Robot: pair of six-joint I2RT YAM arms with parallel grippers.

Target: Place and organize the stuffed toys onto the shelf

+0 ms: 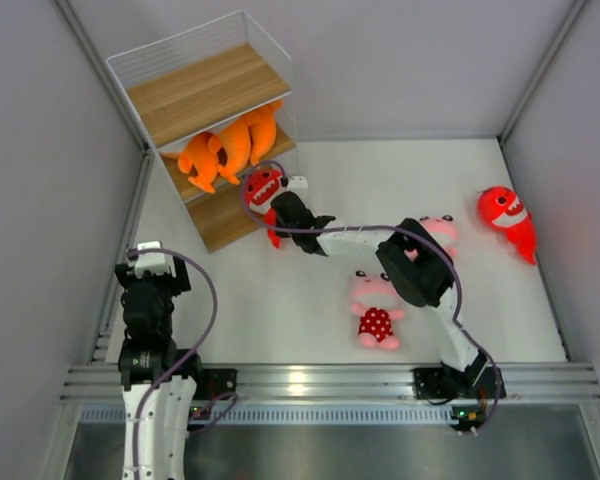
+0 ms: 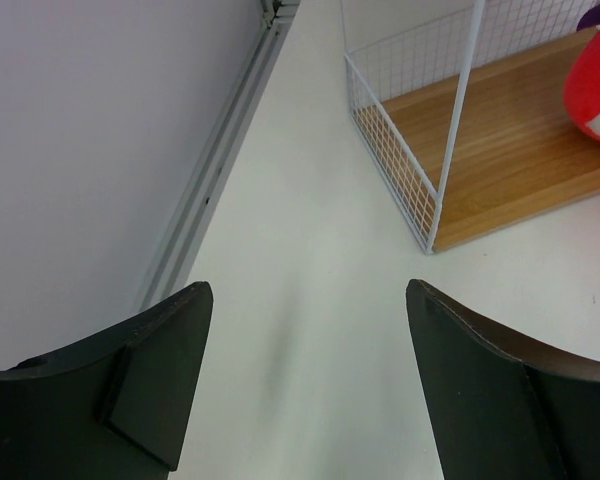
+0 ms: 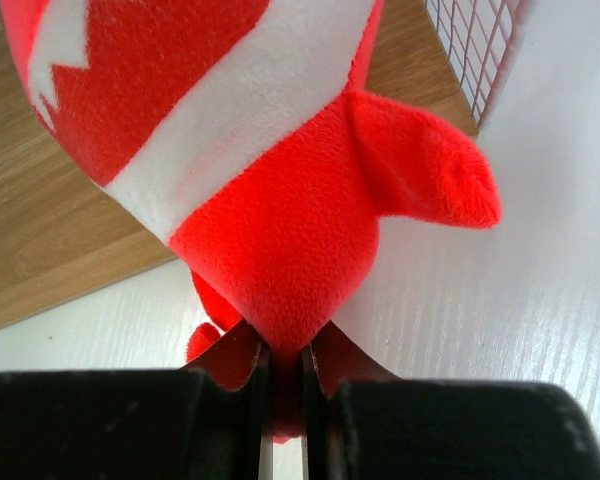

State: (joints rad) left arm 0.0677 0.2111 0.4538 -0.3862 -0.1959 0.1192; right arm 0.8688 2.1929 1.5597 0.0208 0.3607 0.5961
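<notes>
The shelf (image 1: 205,85) stands at the back left, with three orange sharks (image 1: 225,148) on its middle board. My right gripper (image 1: 280,215) is shut on a red shark (image 1: 263,186) by its tail end and holds it at the front edge of the lowest board (image 3: 50,240). The red shark fills the right wrist view (image 3: 280,200). A second red shark (image 1: 508,218) lies at the far right. Two pink animals lie on the table, one (image 1: 376,310) in a polka-dot dress, one (image 1: 440,232) partly under the right arm. My left gripper (image 2: 305,340) is open and empty above bare table.
The shelf's lower corner (image 2: 430,215) and part of the held red shark (image 2: 595,85) show in the left wrist view. Grey walls enclose the table on the left, back and right. A metal rail runs along the near edge (image 1: 310,382).
</notes>
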